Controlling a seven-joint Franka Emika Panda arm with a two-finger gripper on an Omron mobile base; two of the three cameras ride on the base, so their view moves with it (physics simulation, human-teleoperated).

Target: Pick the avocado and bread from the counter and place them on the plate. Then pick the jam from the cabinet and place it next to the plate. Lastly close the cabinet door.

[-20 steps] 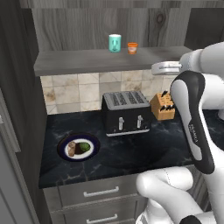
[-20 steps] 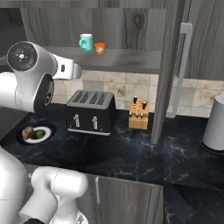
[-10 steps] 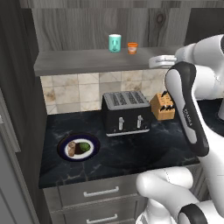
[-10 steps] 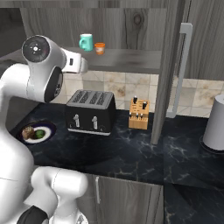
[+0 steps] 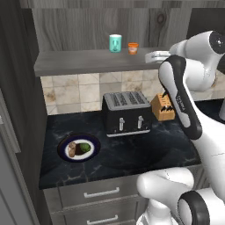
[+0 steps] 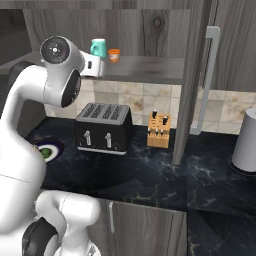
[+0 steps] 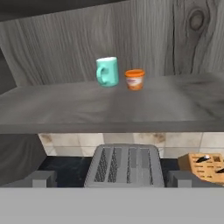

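Black marble table nearest the base carries the plate, with the avocado and the bread already on it, left of the toaster. Higher up, the tool hangs level with the front edge of the cabinet shelf, its tips spread wide and holding nothing. The jam sits straight ahead and a little right, far back on the shelf, just right of the teal cup, so I judge the coming reach runs forward along the shelf.

Arm raised, end effector level
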